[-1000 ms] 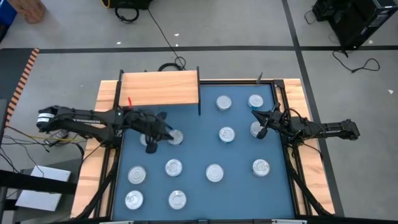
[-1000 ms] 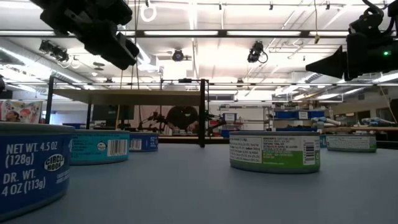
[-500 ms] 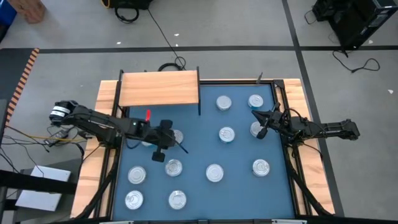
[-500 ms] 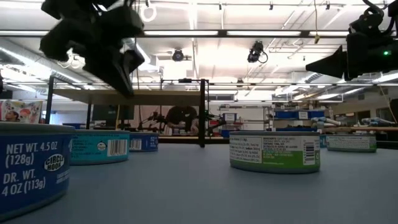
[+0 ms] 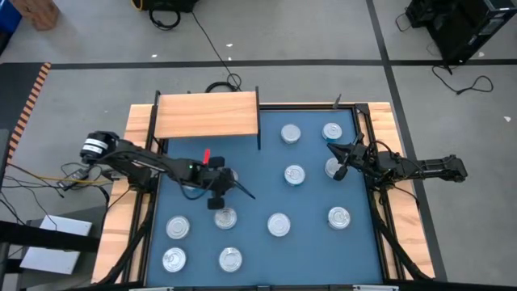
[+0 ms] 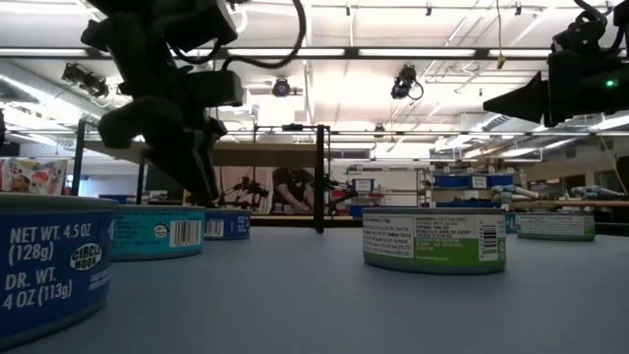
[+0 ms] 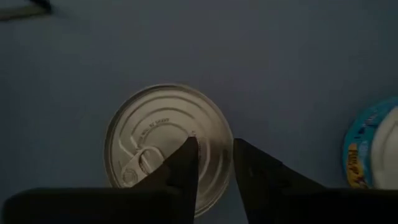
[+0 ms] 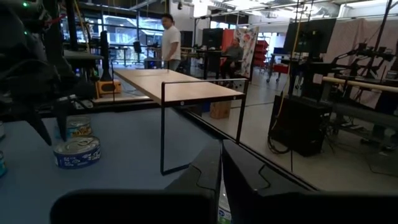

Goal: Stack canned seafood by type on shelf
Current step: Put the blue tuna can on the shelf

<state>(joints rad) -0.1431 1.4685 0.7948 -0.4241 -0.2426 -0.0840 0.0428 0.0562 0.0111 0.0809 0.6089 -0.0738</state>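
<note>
Silvery lids dot the blue worktop [image 5: 258, 190]; the canned seafood lies scattered singly across it, none yet on the light wood shelf [image 5: 208, 115] at the far left corner. The left claw [image 7: 214, 163] hangs directly over 1 tin [image 7: 166, 146] in the left-centre of the worktop, fingers [image 7: 185, 165] parted only a little, gripping nothing. To take this tin well, I judge the claw should spread wider than the lid, centre itself so 1 finger falls on each side, then descend straight and close on the wall, minding the teal-labelled tin [image 7: 376, 149] nearby. The right claw [image 8: 221, 163] waits near the right edge, fingers pressed together, holding nothing. Labels differ, blue, teal and green in the low view, so type must be checked before stacking. Beyond lies a bright workshop with ceiling strip lights, racks and 2 people [image 8: 169, 40] in the distance.
</note>
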